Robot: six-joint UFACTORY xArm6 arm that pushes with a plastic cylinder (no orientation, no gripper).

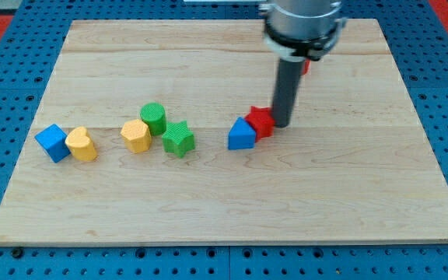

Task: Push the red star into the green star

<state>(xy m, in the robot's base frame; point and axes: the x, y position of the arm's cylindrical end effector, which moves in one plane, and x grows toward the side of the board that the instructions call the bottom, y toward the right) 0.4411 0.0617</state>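
The red star (260, 120) lies near the middle of the wooden board, touching a blue block (241, 134) at its lower left. The green star (178, 139) lies further to the view's left, apart from both. My tip (281, 124) rests against the red star's right side. The dark rod rises from there toward the view's top.
A green cylinder (153, 117) and a yellow block (135, 135) sit just left of the green star. A blue cube (52, 142) and a yellow heart (82, 144) lie at the far left. A red piece (306, 65) shows partly behind the arm. The wooden board (364, 179) lies on a blue pegboard.
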